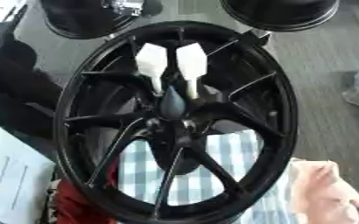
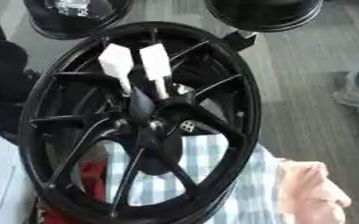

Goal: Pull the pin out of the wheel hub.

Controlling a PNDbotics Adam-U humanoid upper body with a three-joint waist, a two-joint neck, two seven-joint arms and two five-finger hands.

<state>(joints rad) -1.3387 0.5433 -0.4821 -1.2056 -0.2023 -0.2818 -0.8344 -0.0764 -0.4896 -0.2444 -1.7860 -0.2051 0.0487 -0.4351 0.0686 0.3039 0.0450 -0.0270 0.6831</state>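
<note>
Black wheel (image 1: 182, 26) fills the middle of both views, seen face-on and tilted a bit, thin spokes running in to the hub (image 1: 173, 120).

Two white pins sit in the hub, side by side just above its centre: left pin (image 1: 151, 61) and right pin (image 1: 191, 61). Each has a wide flat white head on top and a narrow stem pointing down into the hub. The heads are nearly touching and both stems are still seated.

No robot hand shows in either view, so I cannot tell whether the hands are spread, pressed together or pinching anything.

- Below the hub, seen through the spokes: blue and white checked cloth (image 1: 228, 148).
- Lower right of the wheel, just outside the rim: pink cloth (image 1: 324, 188), bunched.
- Lower left of the wheel: something red (image 1: 75, 203), partly behind the rim.
- Left of that: white sheet (image 1: 10, 175) with faint lines.
- Left of the wheel: dark bulky shape (image 1: 10, 83); cannot tell what it is.
- Above the wheel: two more black round things, one upper left (image 1: 90, 17) and one upper right (image 1: 282, 13).
- Right of the wheel: grey wood-grain floor (image 1: 328, 57).
</note>
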